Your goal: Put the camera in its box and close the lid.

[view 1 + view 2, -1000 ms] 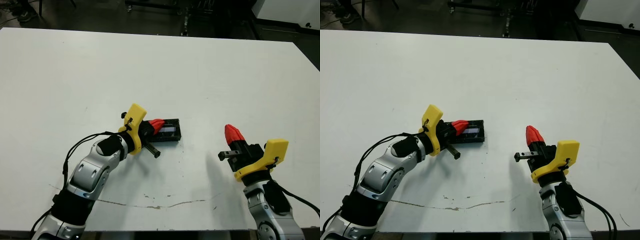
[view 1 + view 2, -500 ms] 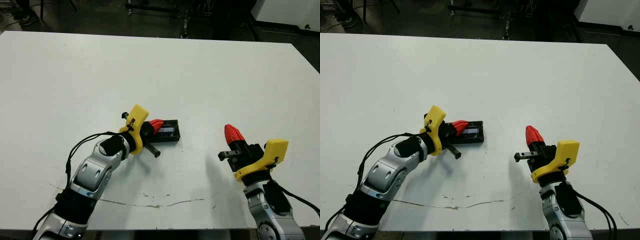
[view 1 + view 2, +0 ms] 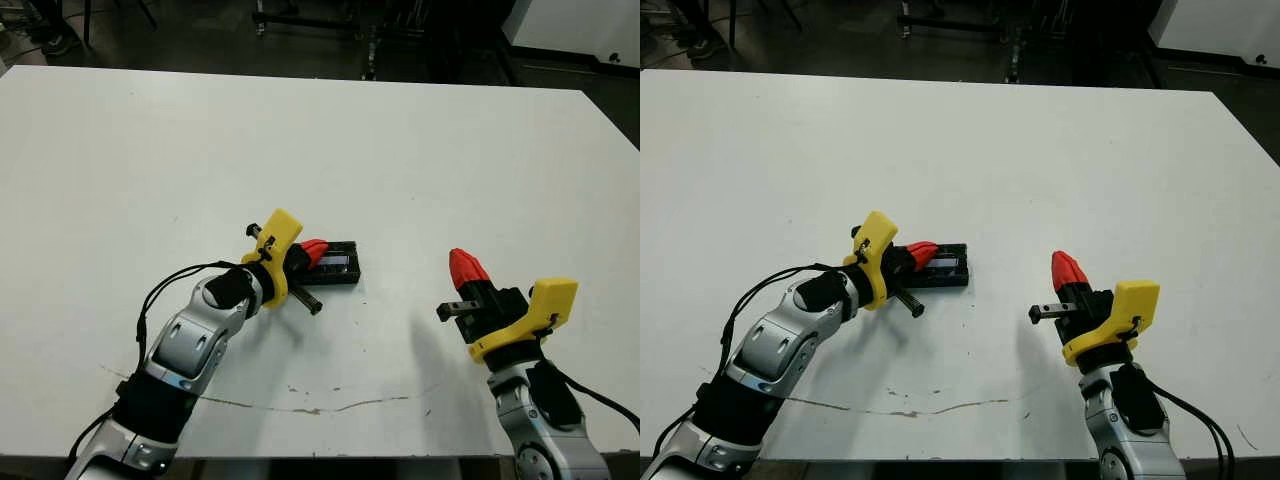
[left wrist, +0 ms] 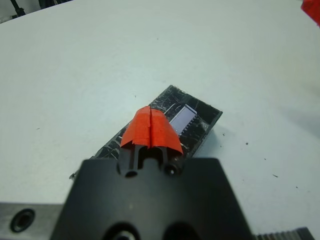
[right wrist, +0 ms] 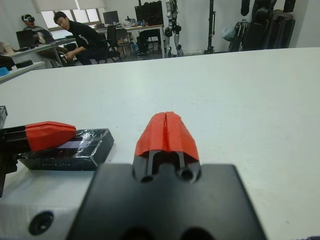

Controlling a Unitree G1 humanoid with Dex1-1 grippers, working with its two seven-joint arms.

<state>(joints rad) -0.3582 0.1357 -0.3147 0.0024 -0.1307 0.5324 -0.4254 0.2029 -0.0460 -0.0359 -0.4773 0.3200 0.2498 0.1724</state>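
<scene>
**My left pincer on the closed box, my right one apart**

The wide white table [image 3: 420, 150] carried everything, and near its front edge it showed a thin dark scratch [image 3: 330, 408].

My left arm, silver with a yellow bracket, reached in toward the middle of the table. My right arm stood well apart on the other side, raised over bare table.

The small rectangular black box [image 3: 338, 264] lay flat near the middle of the table, slightly slanted. The flat black lid with the shiny see-through panel [image 4: 183, 119] sat on top of it, so the box looked closed. Through the panel I saw only a pale bluish shine; I could not tell whether it was the camera.

My left pincer [image 4: 151, 131] had its two red fingertips pressed together, with nothing between them, and they rested at the middle of the lid. If they truly touched it or hung just above, I could not tell.

My right pincer [image 5: 167, 134] was also closed and empty, its red tips pointing away from me.
</scene>
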